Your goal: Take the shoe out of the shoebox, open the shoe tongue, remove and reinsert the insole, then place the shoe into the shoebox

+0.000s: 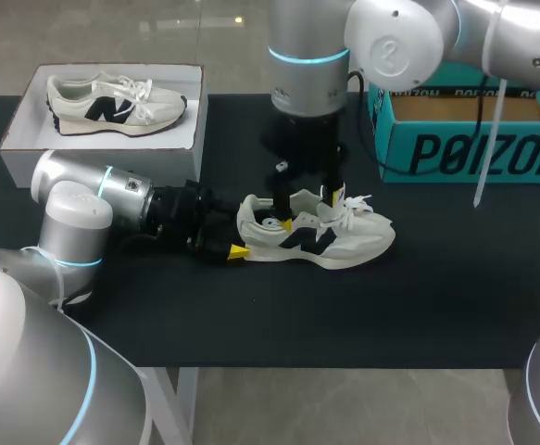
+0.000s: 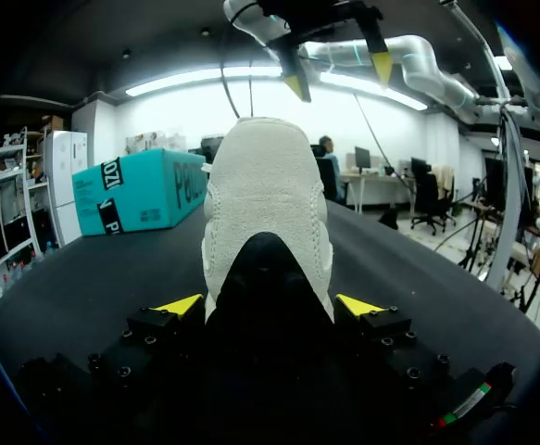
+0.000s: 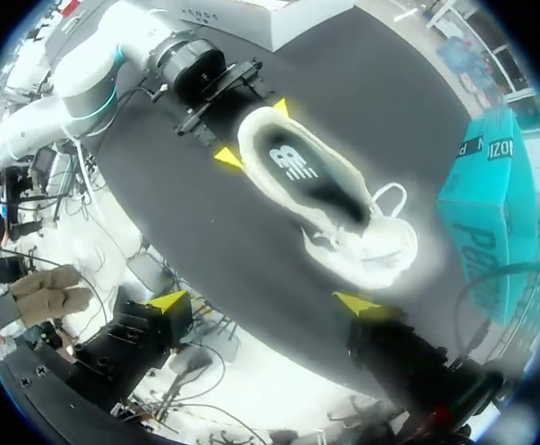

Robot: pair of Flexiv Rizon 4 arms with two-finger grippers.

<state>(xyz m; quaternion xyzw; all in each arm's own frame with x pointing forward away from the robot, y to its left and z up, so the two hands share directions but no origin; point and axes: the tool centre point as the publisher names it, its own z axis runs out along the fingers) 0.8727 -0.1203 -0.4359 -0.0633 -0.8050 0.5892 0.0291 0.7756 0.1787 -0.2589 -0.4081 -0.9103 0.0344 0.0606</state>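
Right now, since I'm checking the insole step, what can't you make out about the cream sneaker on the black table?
1. Head view: the right gripper, open above the cream suede sneaker, partly hides its tongue and opening.
2. Left wrist view: the heel, held by the left gripper, blocks everything ahead of it.
3. Right wrist view: the black insole shows inside, but its toe end is hidden under the white laces.

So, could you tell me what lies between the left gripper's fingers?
The heel of the shoe, which the left gripper clamps, in the left wrist view.
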